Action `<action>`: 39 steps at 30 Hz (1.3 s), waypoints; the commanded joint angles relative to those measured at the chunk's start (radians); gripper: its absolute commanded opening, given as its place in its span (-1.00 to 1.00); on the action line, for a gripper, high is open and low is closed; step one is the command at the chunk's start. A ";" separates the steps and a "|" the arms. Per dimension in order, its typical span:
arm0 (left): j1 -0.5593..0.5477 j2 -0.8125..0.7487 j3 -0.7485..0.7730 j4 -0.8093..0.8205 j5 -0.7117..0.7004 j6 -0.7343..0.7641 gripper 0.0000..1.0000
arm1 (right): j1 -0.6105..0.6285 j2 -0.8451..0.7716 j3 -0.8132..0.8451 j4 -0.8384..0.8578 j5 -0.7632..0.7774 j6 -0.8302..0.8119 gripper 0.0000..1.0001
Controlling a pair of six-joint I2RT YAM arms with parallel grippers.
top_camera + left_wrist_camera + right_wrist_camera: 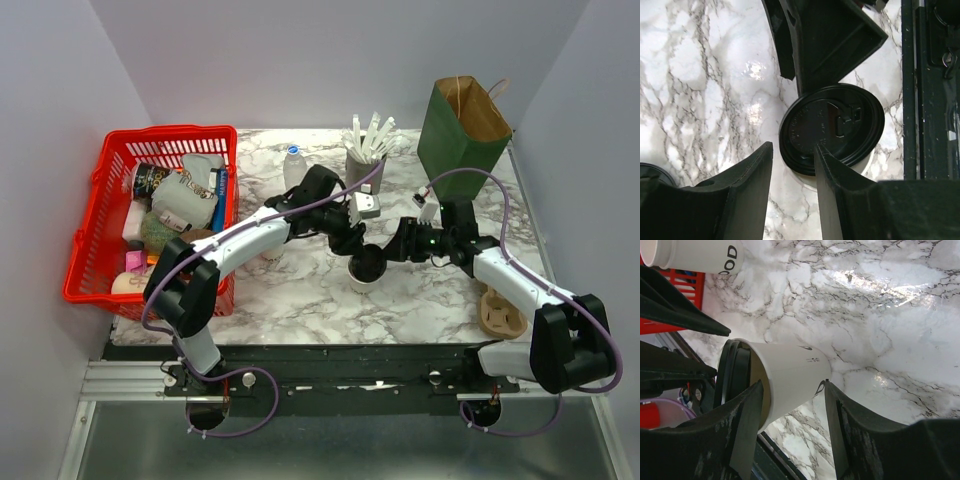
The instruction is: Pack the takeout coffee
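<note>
The takeout coffee [367,264], a white paper cup with a black lid, stands on the marble table between my two arms. My right gripper [390,252] grips it from the right. In the right wrist view the cup body [790,370] sits between both fingers, with the black lid [732,375] at the left. My left gripper [352,243] hovers over the cup from the left, open. In the left wrist view the lid [835,127] lies just beyond the left gripper [792,146]. One fingertip [822,160] overlaps the lid's near rim, and bare marble shows between the fingers.
A red basket [170,133] full of packets stands at the left. At the back are a small bottle [293,165], a grey cup of white sticks [365,152] and an open green paper bag [462,125]. A tan cup carrier [500,315] lies front right. A second lidless cup [700,255] stands near the basket.
</note>
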 commanded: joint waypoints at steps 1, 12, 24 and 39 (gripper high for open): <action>-0.005 0.011 0.052 0.011 -0.005 0.048 -0.07 | 0.004 0.007 0.027 -0.002 -0.023 -0.006 0.21; -0.026 0.056 0.083 0.003 0.058 0.065 -0.24 | 0.004 0.012 0.030 -0.001 -0.025 -0.004 0.21; -0.031 0.062 0.109 -0.031 0.075 0.073 -0.83 | 0.003 0.011 0.033 0.004 -0.020 -0.003 0.22; -0.035 0.053 0.098 -0.058 0.099 0.048 -1.00 | 0.001 -0.040 0.145 -0.128 0.085 -0.229 0.34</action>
